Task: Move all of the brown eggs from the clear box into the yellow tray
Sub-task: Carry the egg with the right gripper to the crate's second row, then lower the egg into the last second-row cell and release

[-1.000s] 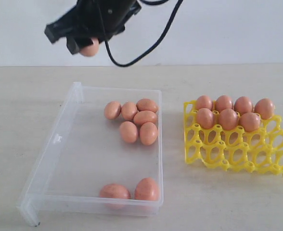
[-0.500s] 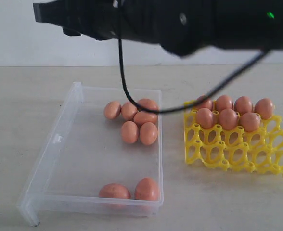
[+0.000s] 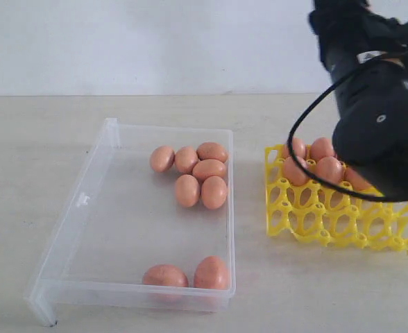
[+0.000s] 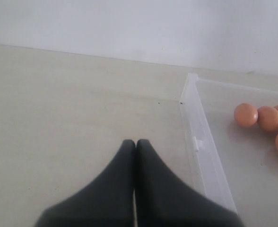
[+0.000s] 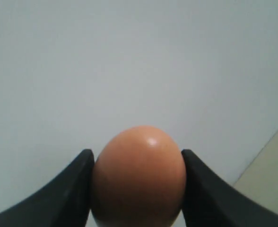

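Pale wall (image 5: 129, 56) behind — right pincer (image 5: 137, 163) clamps brown egg (image 5: 137, 184).

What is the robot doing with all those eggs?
It is moving brown eggs from the clear box to the yellow tray. The right gripper holds one egg between its fingers, and that arm is over by the tray. Eight eggs lie in the box. The left gripper is shut and empty, beside the box.
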{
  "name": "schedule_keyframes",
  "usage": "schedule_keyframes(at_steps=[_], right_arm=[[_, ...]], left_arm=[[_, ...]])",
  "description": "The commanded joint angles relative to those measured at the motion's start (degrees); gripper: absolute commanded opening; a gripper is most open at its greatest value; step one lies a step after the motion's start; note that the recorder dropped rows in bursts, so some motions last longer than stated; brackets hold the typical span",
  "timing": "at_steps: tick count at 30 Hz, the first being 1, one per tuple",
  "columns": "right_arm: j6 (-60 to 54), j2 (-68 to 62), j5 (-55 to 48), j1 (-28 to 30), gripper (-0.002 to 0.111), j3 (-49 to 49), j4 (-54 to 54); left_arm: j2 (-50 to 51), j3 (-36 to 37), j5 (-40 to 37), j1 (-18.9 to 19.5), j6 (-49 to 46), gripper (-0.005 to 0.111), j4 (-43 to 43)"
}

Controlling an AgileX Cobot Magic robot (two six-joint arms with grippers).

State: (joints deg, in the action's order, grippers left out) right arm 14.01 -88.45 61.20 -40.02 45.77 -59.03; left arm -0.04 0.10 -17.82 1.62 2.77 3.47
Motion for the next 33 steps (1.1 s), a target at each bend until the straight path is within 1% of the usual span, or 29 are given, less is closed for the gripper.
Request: schedule_keyframes(at_steps=[1,2,3,4,5,7,9,10,11,12,13,14,15,16,17,18,19,20,21,23,25,27,30,33], right_arm=[[2.24,1.19,-4.53,9.05,0.000,-0.60,3.00],[2.97,1.19,-7.67,11.26,0.000,-0.60,6.63],[4.61,1.08,-11.85,14.52,0.000,-0.60,13.29],[8.03,1.08,-15.71,18.18,0.000,-0.60,22.42],[12.29,0.86,-18.07,21.36,0.000,-0.60,34.16],[28.62,-0.19,-18.60,30.34,0.000,-0.60,62.80],[47.63,-2.11,-11.03,40.44,0.000,-0.48,86.46],[53.66,-3.67,-5.08,45.43,0.000,-0.37,95.91],[57.27,-5.38,1.08,50.15,0.000,-0.37,102.93],[61.01,-8.52,8.76,57.66,0.000,-0.47,111.38],[62.57,-10.09,8.76,61.23,0.000,-0.47,114.70],[63.82,-11.25,8.76,66.10,0.000,-0.58,121.79],[63.45,-11.51,8.76,68.19,0.000,-0.58,125.39],[63.45,-11.66,8.76,71.20,0.000,-0.58,132.05],[63.45,-11.66,8.76,72.20,0.000,-0.58,135.85],[63.45,-11.66,8.76,72.86,0.000,-0.58,143.13],[63.81,-11.66,6.44,72.86,0.000,-0.58,145.44],[66.19,-12.10,-0.91,71.63,0.000,-0.58,148.38],[67.63,-12.88,-4.14,70.71,0.000,-0.58,148.66],[68.16,-14.25,-6.10,68.50,0.000,-0.58,148.66],[67.05,-15.44,-7.84,66.12,0.000,-0.58,148.38],[64.48,-15.91,-13.25,63.87,0.000,-0.58,147.48],[64.05,-16.54,-17.48,62.14,0.000,-0.47,146.46],[63.39,-16.95,-18.49,62.02,0.000,-0.47,145.85]], left_arm=[[0.04,-0.10,0.34,-0.31,0.03,-0.004,0.13],[0.04,-0.10,0.34,-0.31,0.03,-0.004,0.13],[0.04,-0.10,0.34,-0.31,0.03,-0.004,0.13],[0.04,-0.10,0.34,-0.31,0.03,-0.004,0.13],[0.04,-0.10,0.34,-0.31,0.03,-0.004,0.13],[0.04,-0.10,0.34,-0.31,0.03,-0.004,0.13],[0.04,-0.10,0.34,-0.31,0.03,-0.004,0.13],[0.04,-0.10,0.34,-0.31,0.03,-0.004,0.13],[0.04,-0.10,0.34,-0.31,0.03,-0.004,0.13],[0.04,-0.10,0.34,-0.31,0.03,-0.004,0.13],[0.04,-0.10,0.34,-0.31,0.03,-0.004,0.13],[0.04,-0.10,0.34,-0.31,0.03,-0.004,0.13],[0.04,-0.10,0.34,-0.31,0.03,-0.004,0.13],[0.04,-0.10,0.34,-0.31,0.03,-0.004,0.13],[0.04,-0.10,0.34,-0.31,0.03,-0.004,0.13],[0.04,-0.10,0.34,-0.31,0.03,-0.004,0.13],[0.04,-0.10,0.34,-0.31,0.03,-0.004,0.13],[0.04,-0.10,0.34,-0.31,0.03,-0.004,0.13],[0.04,-0.10,0.34,-0.31,0.03,-0.004,0.13],[0.04,-0.10,0.34,-0.31,0.03,-0.004,0.13],[0.04,-0.10,0.34,-0.31,0.03,-0.004,0.13],[0.04,-0.10,0.34,-0.31,0.03,-0.004,0.13],[0.04,-0.10,0.34,-0.31,0.03,-0.004,0.13],[0.04,-0.10,0.34,-0.31,0.03,-0.004,0.13]])
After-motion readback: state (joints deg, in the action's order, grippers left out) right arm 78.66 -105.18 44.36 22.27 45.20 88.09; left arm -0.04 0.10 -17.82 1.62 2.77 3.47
